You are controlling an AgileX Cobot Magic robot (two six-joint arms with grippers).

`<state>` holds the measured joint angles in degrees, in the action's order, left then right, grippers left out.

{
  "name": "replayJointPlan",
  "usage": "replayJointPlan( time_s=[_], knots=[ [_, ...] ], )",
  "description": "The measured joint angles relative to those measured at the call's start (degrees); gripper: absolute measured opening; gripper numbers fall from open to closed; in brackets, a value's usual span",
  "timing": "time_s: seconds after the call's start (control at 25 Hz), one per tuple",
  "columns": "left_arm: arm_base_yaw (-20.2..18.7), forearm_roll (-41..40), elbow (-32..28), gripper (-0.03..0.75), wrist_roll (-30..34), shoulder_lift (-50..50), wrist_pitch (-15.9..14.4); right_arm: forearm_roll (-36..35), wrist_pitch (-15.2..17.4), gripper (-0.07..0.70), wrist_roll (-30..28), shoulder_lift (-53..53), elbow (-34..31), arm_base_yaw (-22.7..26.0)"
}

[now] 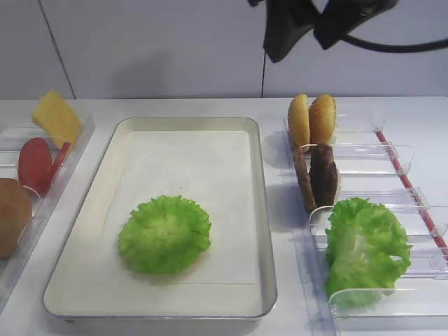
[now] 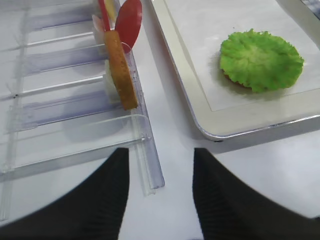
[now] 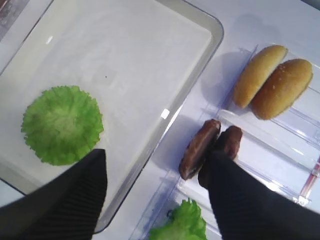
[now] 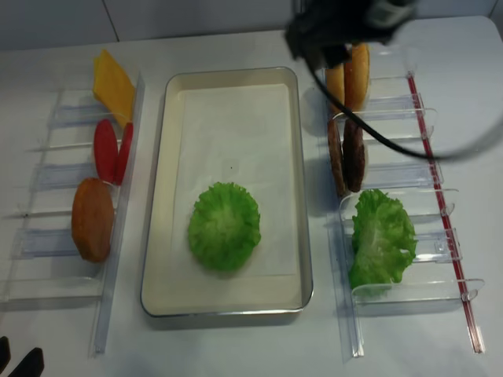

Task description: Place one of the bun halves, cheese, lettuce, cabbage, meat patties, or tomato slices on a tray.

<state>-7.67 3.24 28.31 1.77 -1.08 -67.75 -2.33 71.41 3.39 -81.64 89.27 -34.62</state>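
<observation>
A frilly green lettuce [image 1: 164, 233] lies on top of a brown piece on the white liner of the cream tray [image 1: 262, 210], near its front. My right gripper [image 3: 157, 155] hangs high over the strip between the tray's right rim and the right holder, open, with nothing between its fingers. Below it stand two dark meat patties [image 3: 200, 150] and two golden bun halves [image 3: 272, 82] on edge. My left gripper [image 2: 160, 152] is open over bare table at the near end of the left holder. That holder carries a bun half [image 2: 120, 65], tomato slices [image 1: 35, 164] and cheese [image 1: 56, 115].
A second lettuce leaf [image 1: 364, 248] stands in the front slots of the clear right holder [image 1: 392, 150]. The clear left holder [image 2: 65, 107] has food in nearly every slot. A white wall rises behind the table.
</observation>
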Motion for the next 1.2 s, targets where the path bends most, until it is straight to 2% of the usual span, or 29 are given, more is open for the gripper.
replayJointPlan(
  time_s=[0.4,0.64,0.96,1.2],
  knots=[
    [0.00,0.00,0.00,0.288,0.00,0.00,0.00,1.74,0.81,0.450,0.00,25.09,-21.71,0.00],
    [0.00,0.00,0.00,0.288,0.00,0.00,0.00,4.59,1.08,0.450,0.00,37.36,-28.93,1.04],
    [0.00,0.00,0.00,0.288,0.00,0.00,0.00,3.52,1.35,0.450,0.00,53.96,-37.71,17.53],
    [0.00,0.00,0.00,0.288,0.00,0.00,0.00,-5.42,0.62,0.450,-1.42,65.92,-47.75,28.99]
  ],
)
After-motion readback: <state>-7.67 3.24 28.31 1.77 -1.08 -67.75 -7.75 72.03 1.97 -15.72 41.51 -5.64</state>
